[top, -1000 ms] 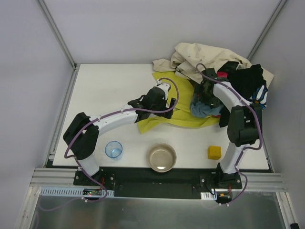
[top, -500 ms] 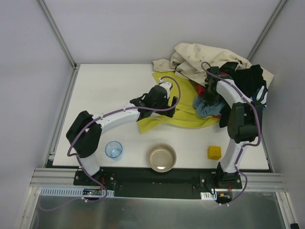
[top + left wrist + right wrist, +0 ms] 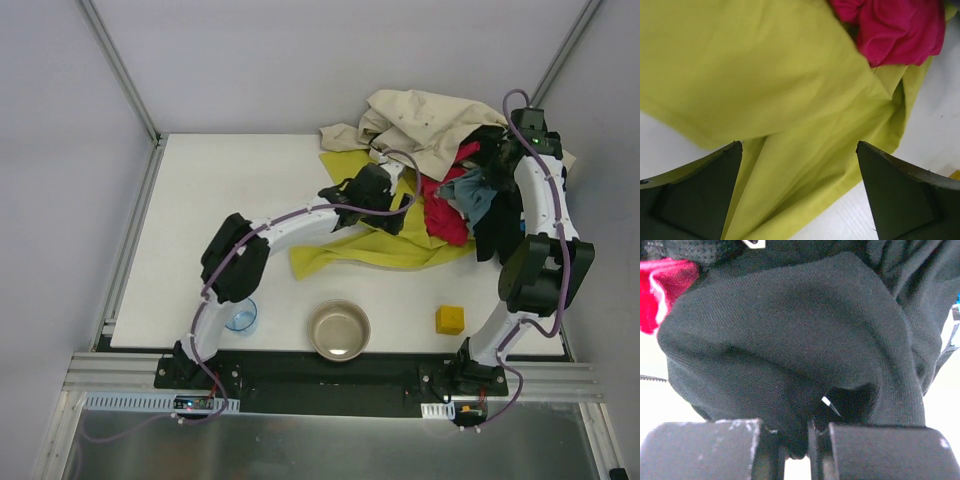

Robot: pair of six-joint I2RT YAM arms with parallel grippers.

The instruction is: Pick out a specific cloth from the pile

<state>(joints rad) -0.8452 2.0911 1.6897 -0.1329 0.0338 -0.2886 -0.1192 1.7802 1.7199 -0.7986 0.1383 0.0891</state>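
Left pincer spread wide and empty, poised directly over the cloth, chartreuse folds filling the view between its fingers. Right pincer clamped on a black garment, up near the 2 o'clock corner of the table, well apart from the open chartreuse.

From above: cloth flat on the table at the near edge of the pile. Far edge apparently running under the beige cloth, magenta cloth lying on its right part. Free part stretched roughly 9-to-3 o'clock, on the metal bowl side.

From the left pincer: bare fabric at 6 and 7 o'clock, magenta just beside at 1 o'clock. Nearer arm by far, as judged: the left. Likely next: further right, toward the magenta, close on a fold, then draw toward 8 o'clock, away from the pile. Risk: catching the magenta along with it.
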